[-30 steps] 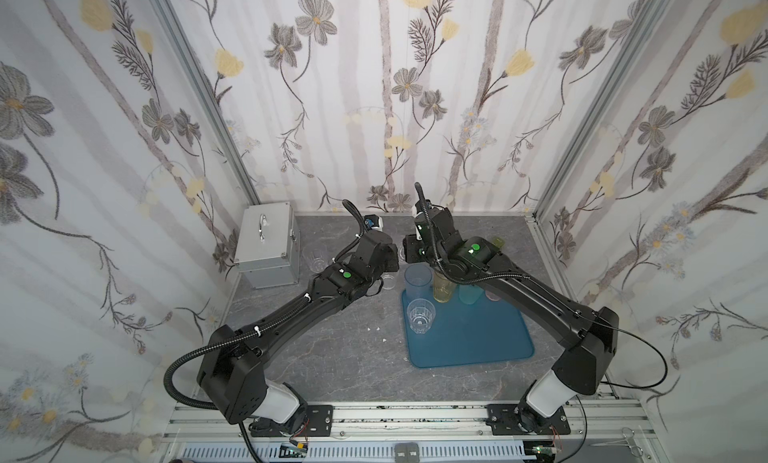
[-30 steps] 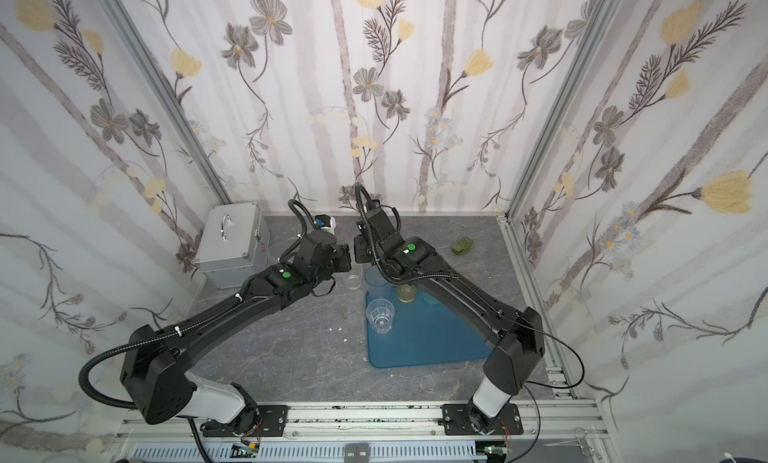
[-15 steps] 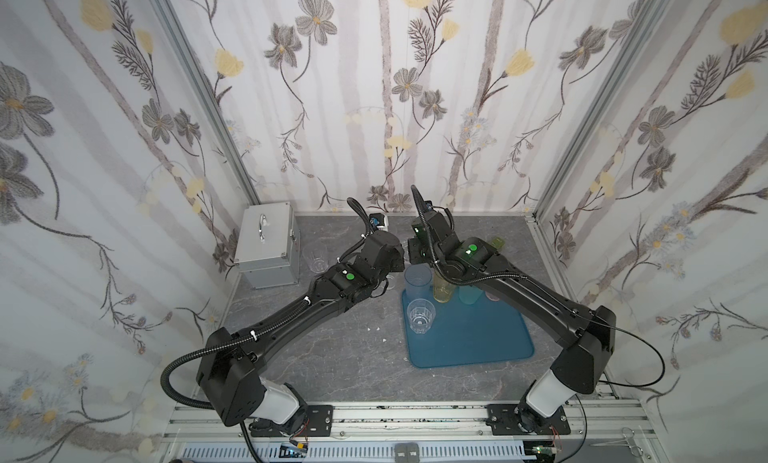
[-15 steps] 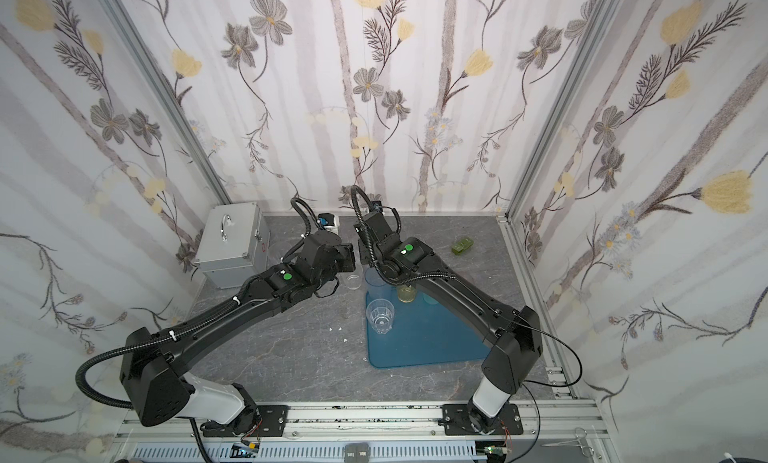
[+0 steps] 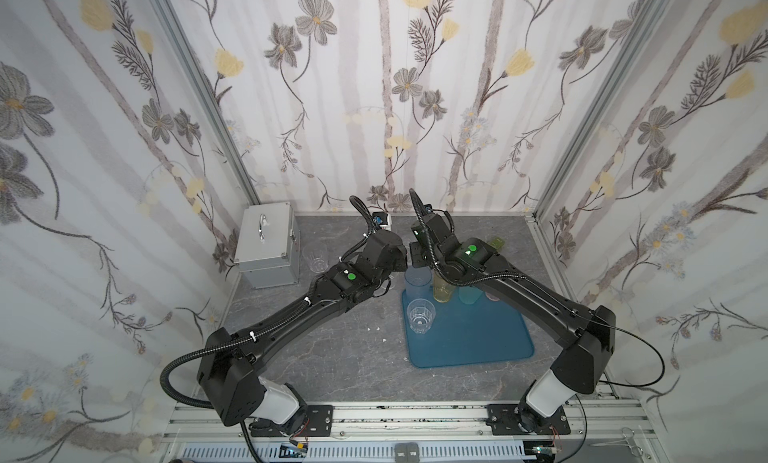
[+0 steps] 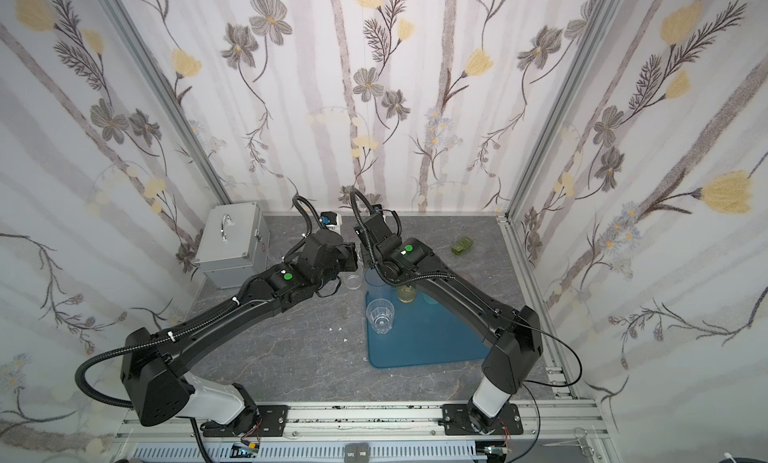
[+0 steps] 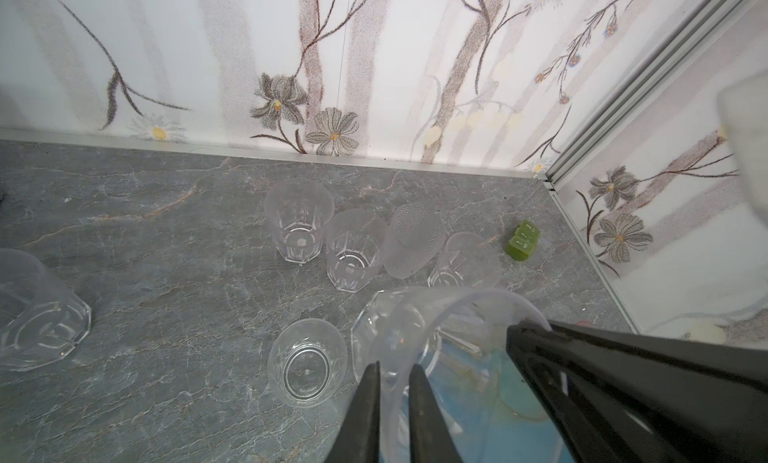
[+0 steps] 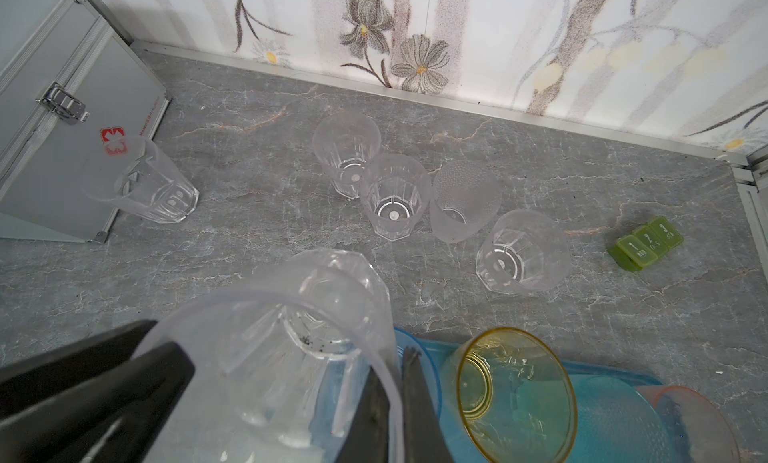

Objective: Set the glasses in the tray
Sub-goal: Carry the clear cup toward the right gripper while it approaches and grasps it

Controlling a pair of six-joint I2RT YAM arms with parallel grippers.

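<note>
- The glass point(image 8: 291, 348) is held mouth up by its rim over the far left corner of the tray point(image 5: 478, 340), and is judged to be clear of the table.
- The right gripper point(image 8: 392, 369) is closed on the rim wall, one finger inside and one outside. A rim pinch is judged to suit so wide a body.
- The left gripper point(image 7: 395, 367) straddles the opposite rim with jaws slightly apart; contact cannot be confirmed.
- Tinted glasses point(image 5: 442, 290) are ranked along the far tray edge, with a clear one point(image 5: 420, 315) at its left edge.
- The near and right tray areas are left free for set-down.
- Further clear glasses point(image 8: 395, 195) stand on the table beyond the tray.
</note>
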